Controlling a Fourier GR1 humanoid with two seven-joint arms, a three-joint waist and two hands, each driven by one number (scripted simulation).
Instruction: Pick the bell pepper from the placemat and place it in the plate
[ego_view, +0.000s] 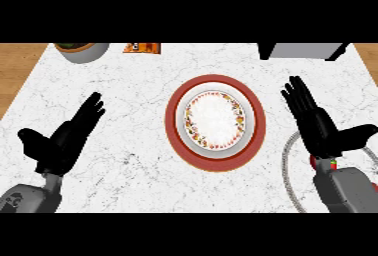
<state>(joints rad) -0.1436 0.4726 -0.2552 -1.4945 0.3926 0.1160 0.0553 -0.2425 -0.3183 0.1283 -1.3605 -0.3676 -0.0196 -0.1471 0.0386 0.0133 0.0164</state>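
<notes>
Plate sat centre frame, bare, white marble counter under it. Bell pepper lower right on round placemat, mostly hidden under right hand; only red sliver showed. Both hands flat, fingers straight, holding nothing; left hand rested lower left. Pepper judged light, stiff, waxy-slick, hollow; best wrapped round widest part.

White marble counter filling most of the frame — wood floor showing at both upper corners. Plate sitting centre on a red round mat. Planter bowl at upper left, orange packet beside it, grey appliance upper right — grey-rimmed placemat lying lower right.
</notes>
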